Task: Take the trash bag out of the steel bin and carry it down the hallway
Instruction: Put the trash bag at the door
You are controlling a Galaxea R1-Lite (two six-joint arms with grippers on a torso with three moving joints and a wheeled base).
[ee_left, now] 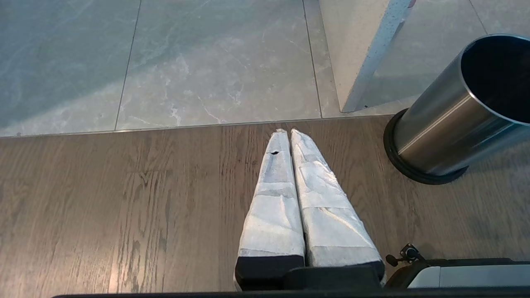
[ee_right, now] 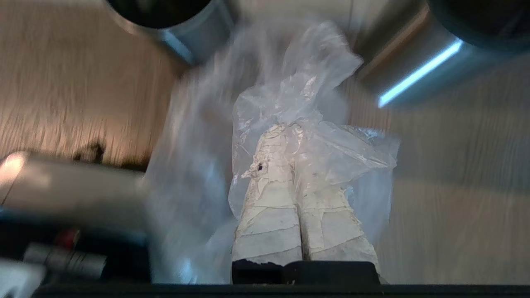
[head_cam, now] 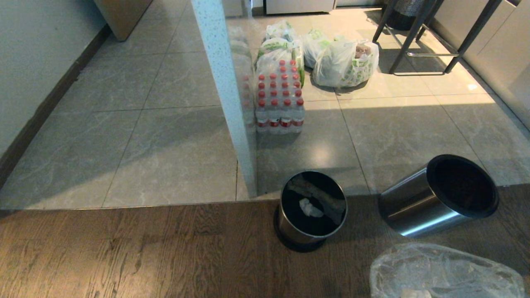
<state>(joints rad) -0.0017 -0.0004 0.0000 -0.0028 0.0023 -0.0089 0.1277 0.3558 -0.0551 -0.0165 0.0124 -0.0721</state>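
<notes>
The trash bag (head_cam: 447,271), clear and crinkly, hangs clear of the bins at the lower right of the head view, above the wooden floor. In the right wrist view my right gripper (ee_right: 287,131) is shut on the trash bag (ee_right: 314,99), whose film bunches over the taped fingers (ee_right: 269,215). The steel bin (head_cam: 310,211) stands upright on its black foot ring at the edge of the wood, with a crumpled white scrap (head_cam: 309,208) inside. My left gripper (ee_left: 288,132) is shut and empty over the wood, to the left of the steel bin (ee_left: 447,124). The hallway's grey tiles (head_cam: 136,136) stretch ahead on the left.
A bigger steel cylinder (head_cam: 434,198) with a broad black rim leans to the right of the bin. A white speckled partition (head_cam: 225,91) stands just behind the bin. Beyond it are a pack of red-capped bottles (head_cam: 279,99), white grocery bags (head_cam: 343,62) and stool legs (head_cam: 418,37).
</notes>
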